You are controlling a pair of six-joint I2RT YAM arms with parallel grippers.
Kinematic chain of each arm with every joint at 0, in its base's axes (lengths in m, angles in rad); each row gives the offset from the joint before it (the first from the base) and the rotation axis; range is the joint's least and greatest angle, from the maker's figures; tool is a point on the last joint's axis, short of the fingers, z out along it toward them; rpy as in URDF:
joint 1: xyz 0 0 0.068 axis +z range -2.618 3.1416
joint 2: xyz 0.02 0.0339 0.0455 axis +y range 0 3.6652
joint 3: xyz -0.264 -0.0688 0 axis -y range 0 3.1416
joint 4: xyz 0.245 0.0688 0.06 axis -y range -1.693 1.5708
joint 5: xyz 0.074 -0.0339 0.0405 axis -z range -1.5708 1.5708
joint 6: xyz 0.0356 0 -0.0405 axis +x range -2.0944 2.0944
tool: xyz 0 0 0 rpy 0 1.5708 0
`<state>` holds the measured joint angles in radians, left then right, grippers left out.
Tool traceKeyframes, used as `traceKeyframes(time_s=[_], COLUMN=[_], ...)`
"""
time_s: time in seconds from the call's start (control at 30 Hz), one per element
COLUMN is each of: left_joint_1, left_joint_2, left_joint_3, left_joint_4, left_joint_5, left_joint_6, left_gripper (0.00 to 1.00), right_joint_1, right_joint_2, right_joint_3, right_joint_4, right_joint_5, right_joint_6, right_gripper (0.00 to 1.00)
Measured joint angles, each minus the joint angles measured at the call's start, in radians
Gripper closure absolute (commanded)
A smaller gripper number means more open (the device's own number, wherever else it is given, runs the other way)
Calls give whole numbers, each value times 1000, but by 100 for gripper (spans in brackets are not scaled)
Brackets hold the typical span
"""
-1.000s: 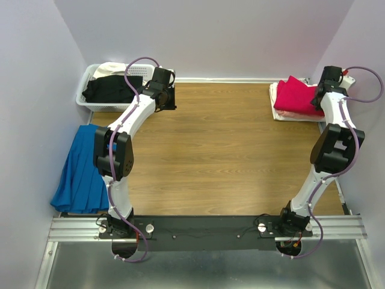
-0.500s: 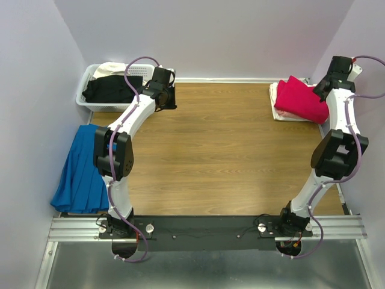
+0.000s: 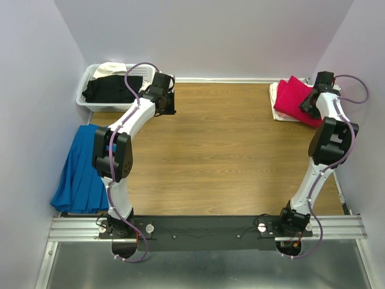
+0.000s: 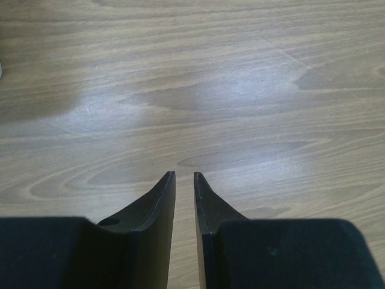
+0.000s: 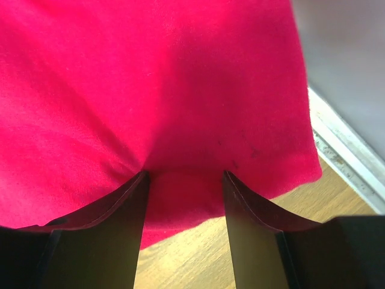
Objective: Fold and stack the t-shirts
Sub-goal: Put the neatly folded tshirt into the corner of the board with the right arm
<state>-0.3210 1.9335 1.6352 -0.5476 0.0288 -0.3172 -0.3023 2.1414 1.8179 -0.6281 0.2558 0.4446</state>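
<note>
A crimson-red t-shirt (image 3: 292, 96) lies folded on top of paler folded t-shirts (image 3: 281, 114) at the table's far right. My right gripper (image 3: 308, 103) is down on the red shirt's near edge. In the right wrist view its jaws stand wide apart, the gripper (image 5: 185, 173) pressing its tips into the red t-shirt (image 5: 150, 78) with a bulge of cloth between them. My left gripper (image 3: 165, 103) hovers just right of the basket. In the left wrist view this gripper (image 4: 184, 174) shows only a narrow gap, with nothing in it, over bare wood.
A white lattice basket (image 3: 84, 96) at the far left holds a black t-shirt (image 3: 108, 90) and a cream one (image 3: 111, 69). A blue garment (image 3: 81, 168) drapes over the table's left edge. A white rail (image 5: 343, 162) and the wall run close behind the red shirt.
The right wrist rose toward the far right corner, then swung back down and left onto the red t-shirt, its jaws narrowing slightly. The left arm has barely moved.
</note>
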Motion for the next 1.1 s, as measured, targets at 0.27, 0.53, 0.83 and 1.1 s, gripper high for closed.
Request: traceKeyframes(time_s=[0.27, 0.53, 0.83, 1.1], left_joint_1=[0, 0, -14, -22], left_joint_2=[-21, -65, -264, -322], left_joint_3=[-9, -31, -195, -186], left_joint_4=[9, 46, 175, 207], left_joint_5=[0, 0, 18, -5], left_joint_6=[-3, -2, -10, -26], left_gripper=[74, 72, 59, 36], right_joint_1=[0, 0, 49, 273], right_joint_2=[-6, -116, -460, -610], right_joint_3=[-20, 6, -110, -277], right_joint_4=[4, -10, 69, 104], right_joint_5=[-20, -67, -243, -296], right_joint_6=[2, 1, -29, -55], right_gripper=[41, 41, 41, 41])
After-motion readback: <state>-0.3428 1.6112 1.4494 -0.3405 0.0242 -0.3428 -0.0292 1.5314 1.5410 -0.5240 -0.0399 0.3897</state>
